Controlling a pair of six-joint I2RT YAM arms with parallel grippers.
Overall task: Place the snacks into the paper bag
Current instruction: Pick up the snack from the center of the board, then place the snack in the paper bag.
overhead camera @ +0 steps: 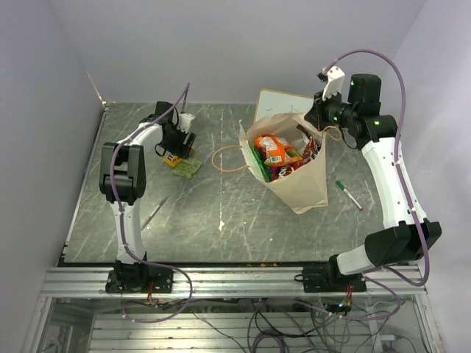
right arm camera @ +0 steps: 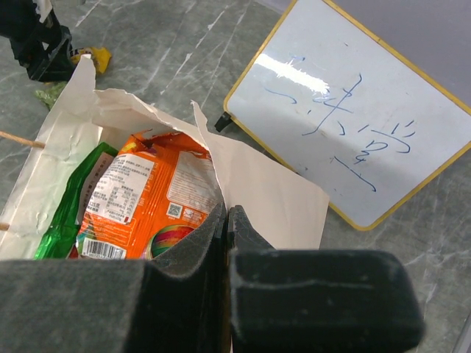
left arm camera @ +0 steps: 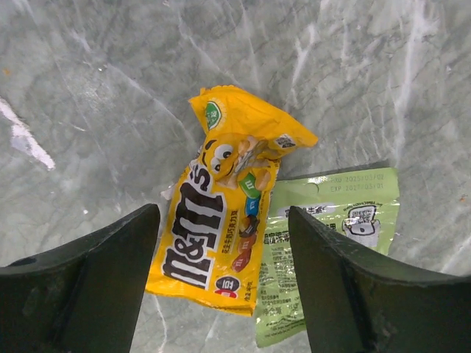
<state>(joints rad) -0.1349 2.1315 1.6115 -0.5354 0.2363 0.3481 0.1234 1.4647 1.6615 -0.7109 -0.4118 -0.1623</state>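
Foam-padded fingers [right arm camera: 169,301] of the right gripper [right arm camera: 224,220] are pressed together on the rim of the bag [right arm camera: 272,198]. This pinch seems meant to hold the mouth open and the bag upright for loading. Just ahead of them, inside the bag, lie an orange packet [right arm camera: 147,191] and a green one beside it. The whiteboard [right arm camera: 353,110] lies beyond, outside the bag.

The left gripper [left arm camera: 221,217] is spread wide and empty, pointing down at the table [left arm camera: 88,88]. A yellow packet [left arm camera: 213,235] lies directly beneath the gap, running lengthwise between the fingers. A green packet [left arm camera: 324,235] sits partly tucked under it, below the right-hand finger. The wide spread suits straddling the yellow packet alone. I judge that a straight descent risks catching the green one too.
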